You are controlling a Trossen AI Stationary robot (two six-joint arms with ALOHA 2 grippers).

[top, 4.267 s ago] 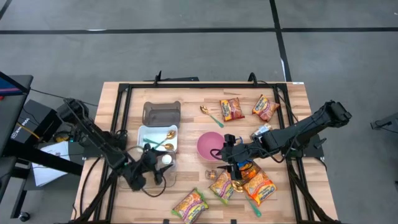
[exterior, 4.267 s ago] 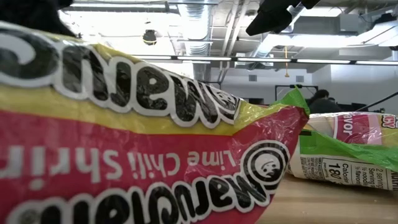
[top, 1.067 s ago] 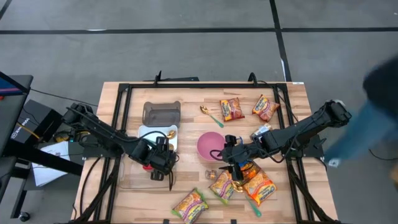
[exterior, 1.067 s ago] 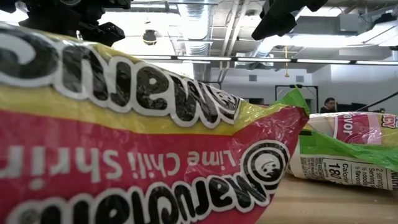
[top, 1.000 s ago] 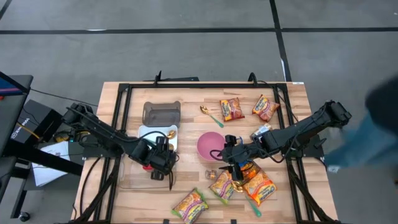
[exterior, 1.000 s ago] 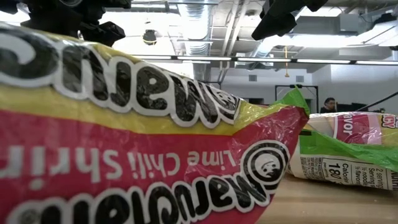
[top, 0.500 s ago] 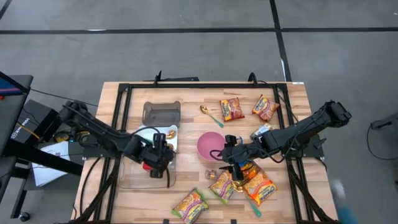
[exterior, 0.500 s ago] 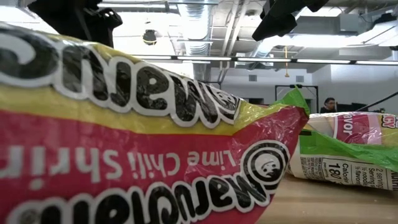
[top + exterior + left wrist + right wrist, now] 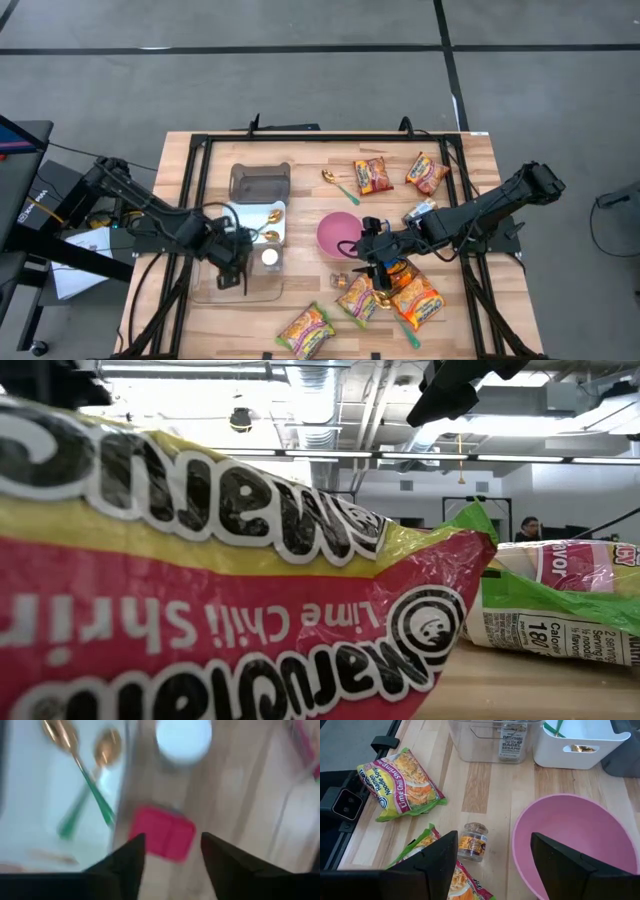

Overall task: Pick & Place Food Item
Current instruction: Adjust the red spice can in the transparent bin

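My left gripper (image 9: 236, 266) (image 9: 172, 838) is open above the clear container (image 9: 212, 290) at the table's near left. A flat red item (image 9: 162, 837) lies just past its fingertips. A white-lidded jar (image 9: 268, 258) (image 9: 184, 735) stands in the container beyond it. My right gripper (image 9: 374, 264) (image 9: 494, 837) is open and empty over the table's middle. It hangs above a small spice jar (image 9: 471, 848) that lies on its side beside the pink bowl (image 9: 337, 233) (image 9: 570, 845). Noodle packets (image 9: 416, 300) (image 9: 400, 777) lie flat on the table.
A white tray (image 9: 240, 215) with green-handled gold spoons (image 9: 82, 780) sits behind the clear container, and a grey tray (image 9: 260, 181) behind that. More noodle packets (image 9: 373, 175) lie at the far right and one (image 9: 306, 330) at the near edge. A packet (image 9: 220, 610) blocks the low view.
My left gripper has gone toward the table's left edge over the clear container, and the white-lidded jar it covered now shows. A person at the picture's right has passed out of view.
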